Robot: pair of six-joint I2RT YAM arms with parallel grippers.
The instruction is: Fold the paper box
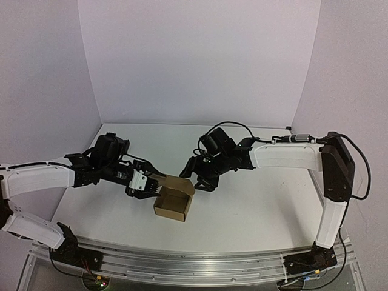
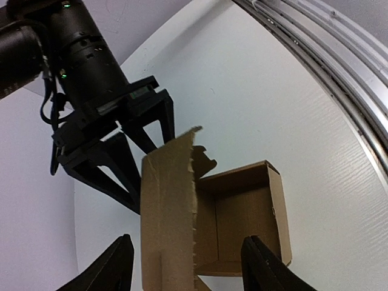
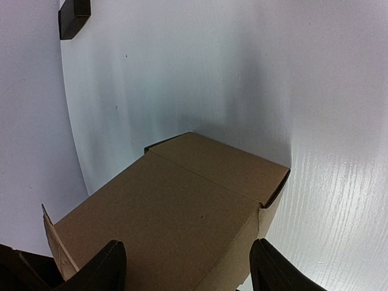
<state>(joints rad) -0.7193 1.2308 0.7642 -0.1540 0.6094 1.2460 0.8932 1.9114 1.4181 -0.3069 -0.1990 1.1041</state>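
So the white bench (image 1: 254, 206) takes up most of the overhead view, with the left arm (image 1: 36, 179) and the right arm (image 1: 285, 154) both reaching in toward the middle. The paper box (image 1: 173, 206) sits on the bench right between them, a bit nearer the front edge. It's plain brown cardboard, already squarish with its walls up and the top open. Its lid flap (image 1: 177, 184) sticks up along the far side, tilted, and one edge looks jagged from the left wrist view.

The left hand (image 1: 140, 183) is right at the box's left side. Its fingers (image 2: 115, 270) are spread with the flap standing in the gap between them, and it doesn't look like they're squeezing it. The right hand (image 1: 203, 180) is at the flap on the right. Its fingers (image 3: 109, 267) are spread wide too, with the flap between them, looking down on the back of the lid.

There's also a small black block (image 3: 74, 15) on the bench well away from the box, right at the edge of the right wrist view.
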